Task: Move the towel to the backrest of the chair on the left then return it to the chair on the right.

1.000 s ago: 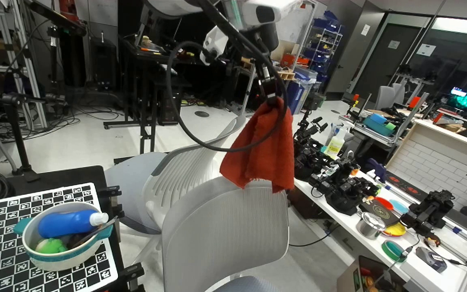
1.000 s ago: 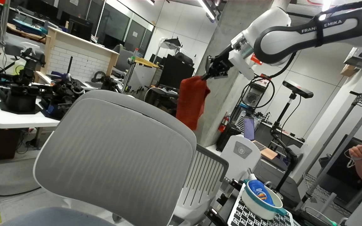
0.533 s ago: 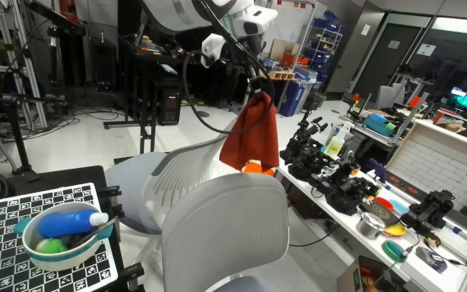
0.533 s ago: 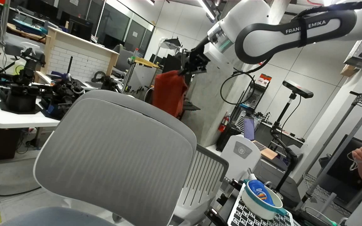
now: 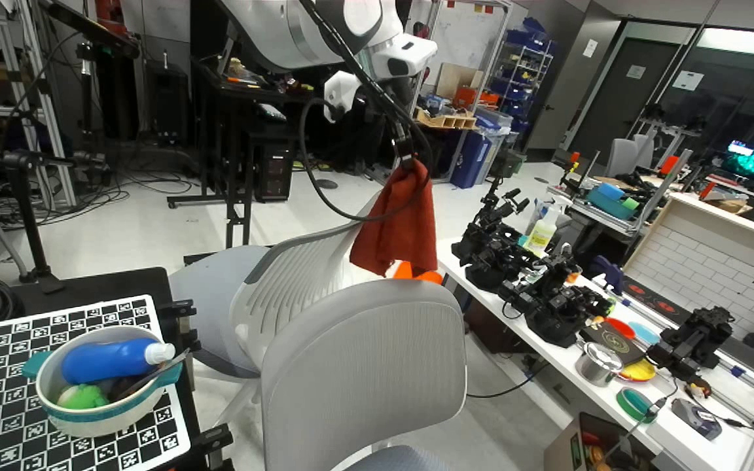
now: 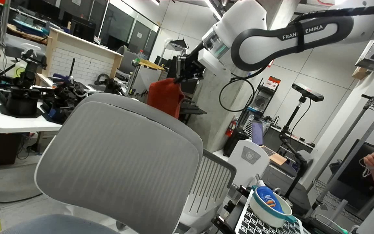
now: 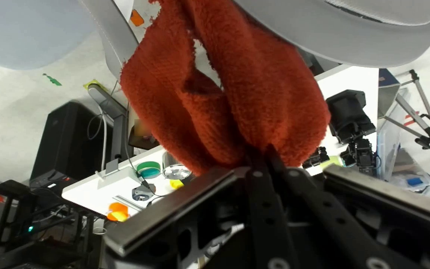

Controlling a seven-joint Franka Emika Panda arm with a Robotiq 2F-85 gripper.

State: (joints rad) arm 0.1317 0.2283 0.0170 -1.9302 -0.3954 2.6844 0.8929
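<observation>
A cluttered lab with a pale floor [image 5: 154, 235] lies around two chairs. Nearest is a grey chair [image 5: 364, 366]; in an exterior view its broad backrest [image 6: 118, 159] stands in the way and hides the lower end of the red towel [image 6: 163, 97]. Near it, a black tabletop [image 5: 108, 284] bears a patterned board [image 5: 4, 383], and on that a bowl [image 5: 99, 426] with a blue bottle [image 5: 105, 361] and a green thing [image 5: 82, 397] in it. Just behind the grey chair comes a slatted chair [image 5: 288, 281].

Above the chairs the gripper [image 5: 407, 161] is narrowed to a pinch, holding the red towel by its top; whether the cloth touches either chair cannot be told. A black cable [image 5: 304, 147] loops across it in an exterior view. The long axis runs nearly upright: the bunched end points up into the gripper, the wider, uneven hem down, one corner reaching toward the slatted chair. In the wrist view the folds run away from the gripper, with a gap between them.

Farther off, a white table [image 6: 15, 124] carries black robot arms [image 5: 547, 294], a spray bottle [image 5: 540, 230] and a metal pot [image 5: 598, 366]. Beyond are blue bins [image 5: 526, 40] and a dark door [image 5: 612, 91].
</observation>
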